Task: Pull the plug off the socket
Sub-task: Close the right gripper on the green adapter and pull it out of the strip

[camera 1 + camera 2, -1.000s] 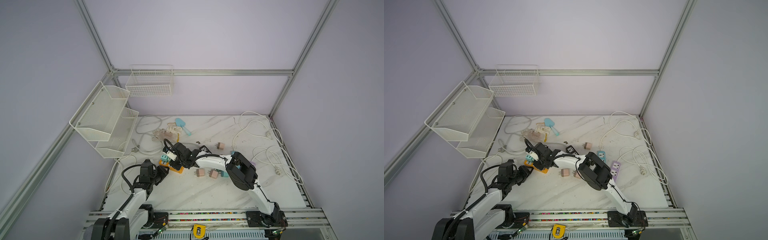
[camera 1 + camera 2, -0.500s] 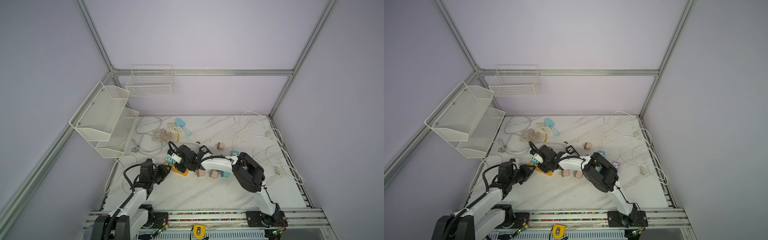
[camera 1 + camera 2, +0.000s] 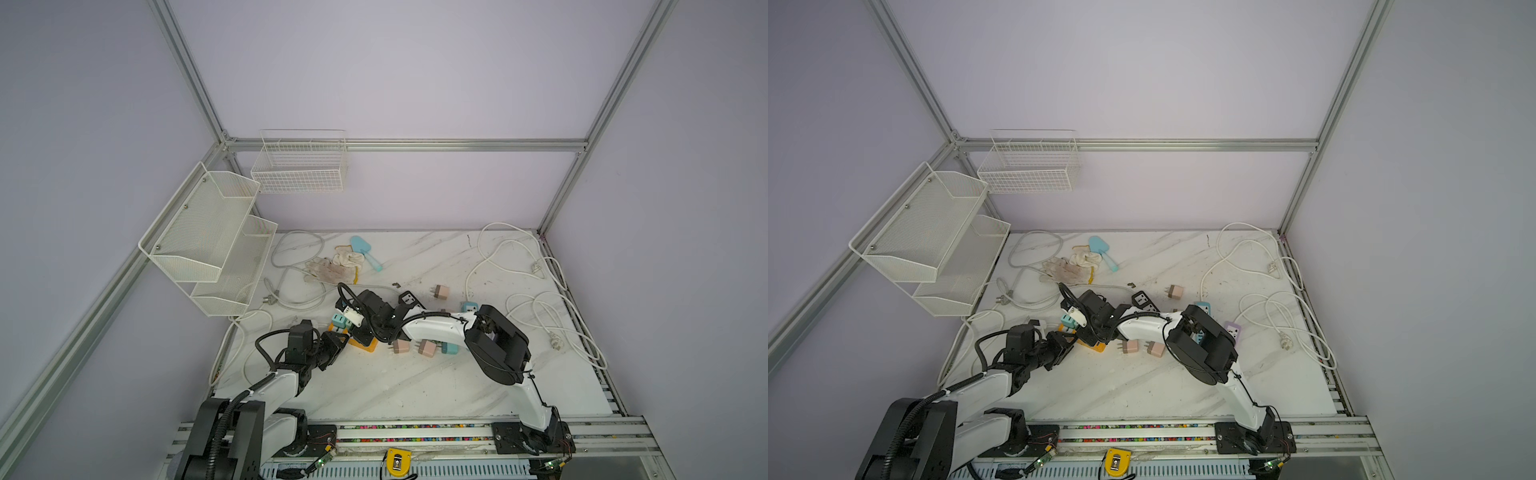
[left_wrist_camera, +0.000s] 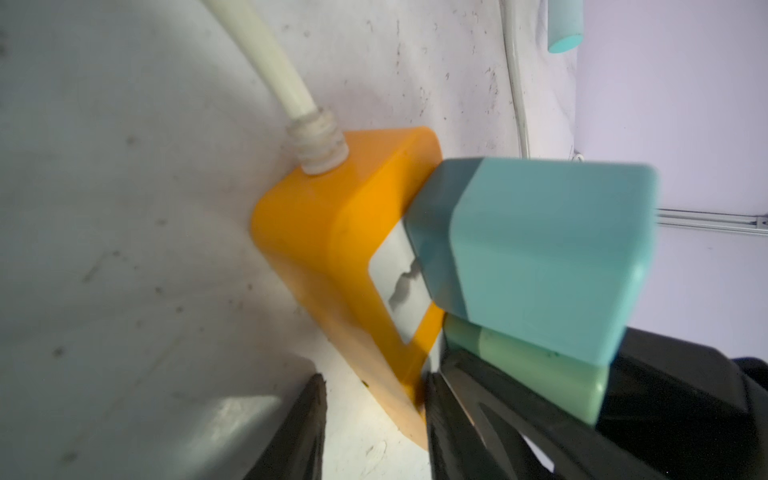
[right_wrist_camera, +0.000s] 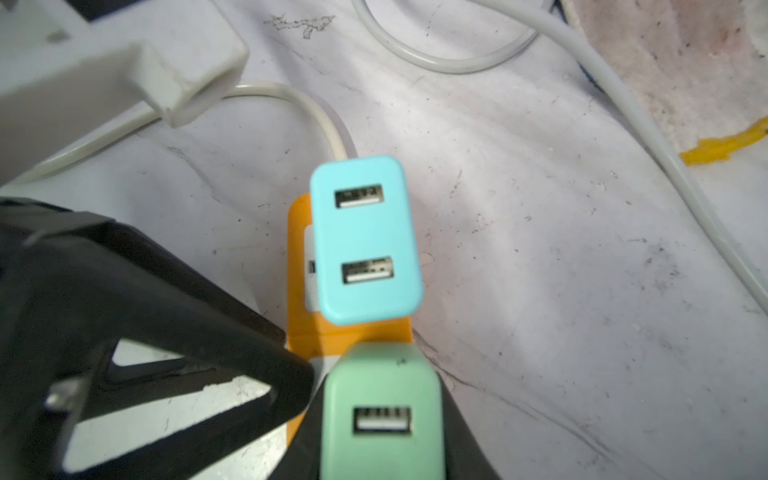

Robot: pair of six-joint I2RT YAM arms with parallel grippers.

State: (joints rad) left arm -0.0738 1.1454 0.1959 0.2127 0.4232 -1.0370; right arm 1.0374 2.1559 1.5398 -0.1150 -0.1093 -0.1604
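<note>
Marble tabletop (image 3: 374, 386). R gripper (image 5: 378, 386) clenched on green plug (image 5: 380, 419), plug base against orange socket strip (image 4: 332, 232). Blue plug (image 4: 540, 257) just past its fingertips, same strip. L gripper (image 4: 374, 386) at strip's long side; can't tell if gripping.

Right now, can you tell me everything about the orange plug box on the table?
The orange socket strip looks like smooth plastic, with rounded corners and a white face set in its top. It lies flat on the marble-patterned table. A thick white cable enters one end through a ribbed collar. Two plugs stand in it: a blue plug and a green plug, which the right gripper clamps. The left gripper is at its long side.
</note>
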